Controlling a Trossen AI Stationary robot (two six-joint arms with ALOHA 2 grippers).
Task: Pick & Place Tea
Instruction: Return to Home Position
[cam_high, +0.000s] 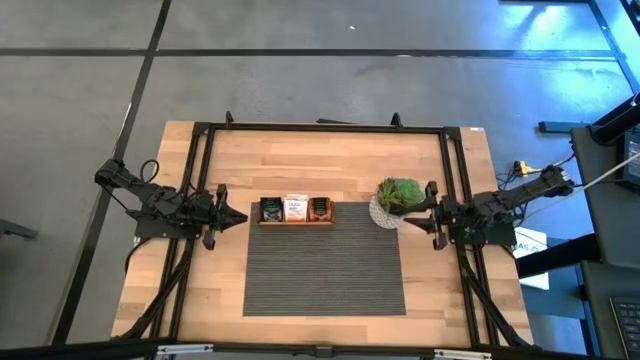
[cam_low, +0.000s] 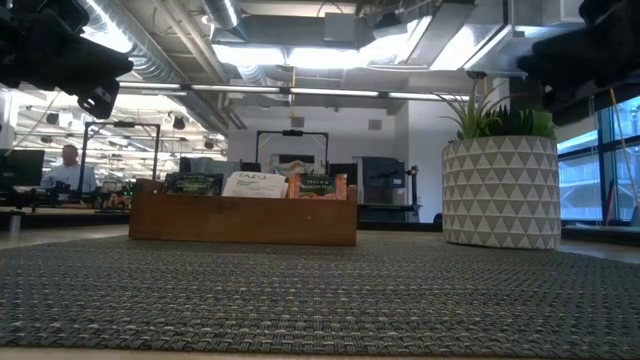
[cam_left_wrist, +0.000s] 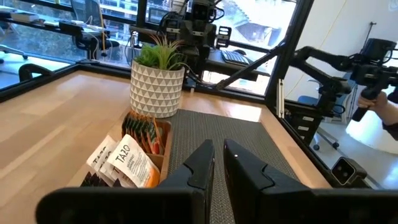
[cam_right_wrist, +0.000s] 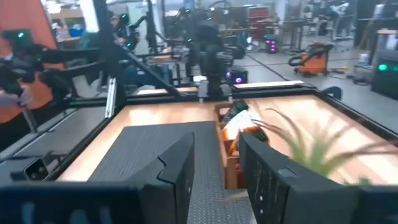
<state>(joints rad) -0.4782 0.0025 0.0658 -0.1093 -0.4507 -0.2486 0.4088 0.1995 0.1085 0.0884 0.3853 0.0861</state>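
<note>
The tea sachets stand upright in the long wooden tray (cam_high: 296, 221) at the mat's far edge: dark ones (cam_high: 270, 209) in the left compartment, white ones (cam_high: 295, 208) in the middle, orange-red ones (cam_high: 319, 208) on the right. They also show in the left wrist view (cam_left_wrist: 127, 160) and the low view (cam_low: 253, 184). My left gripper (cam_high: 240, 216) hovers just left of the tray, shut and empty, its fingertips close together in its wrist view (cam_left_wrist: 217, 158). My right gripper (cam_high: 412, 219) hovers right of the potted plant, open and empty, as its wrist view (cam_right_wrist: 217, 165) shows.
A potted green plant (cam_high: 398, 198) in a white patterned pot stands right of the tray, between it and my right gripper. A grey woven mat (cam_high: 325, 270) covers the table's middle and near part. A black frame (cam_high: 320, 128) runs round the table. People show in the room beyond.
</note>
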